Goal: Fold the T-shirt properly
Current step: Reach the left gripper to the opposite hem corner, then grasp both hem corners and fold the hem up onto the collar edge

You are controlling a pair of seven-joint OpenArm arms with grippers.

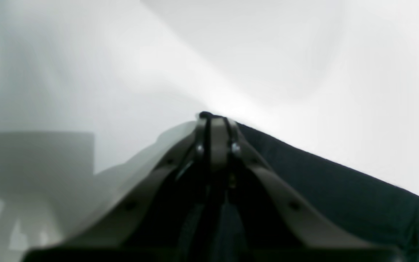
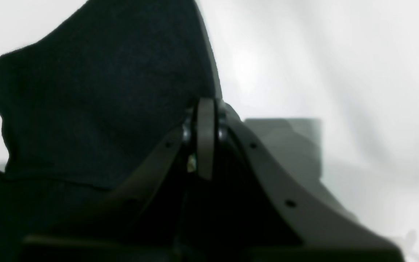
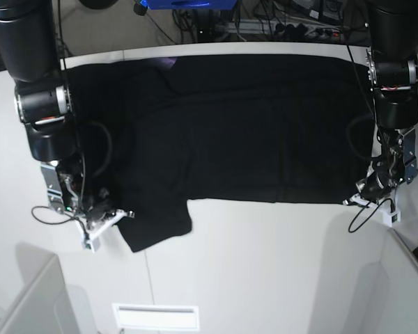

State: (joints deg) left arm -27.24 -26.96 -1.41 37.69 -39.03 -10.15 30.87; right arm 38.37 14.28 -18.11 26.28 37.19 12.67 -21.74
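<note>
both wrist views blurred and overexposed; base view sharp, evenly lit.

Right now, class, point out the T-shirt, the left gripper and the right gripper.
T-shirt (image 3: 237, 132), base view, middle of black cloth.
left gripper (image 3: 357, 198), base view, between its fingers.
right gripper (image 3: 122, 214), base view, between its fingers.

A white table (image 3: 265, 257) is lit evenly from above, and behind its far edge a tangle of cables (image 3: 292, 24) and a blue object (image 3: 184, 3) are seen.
</note>
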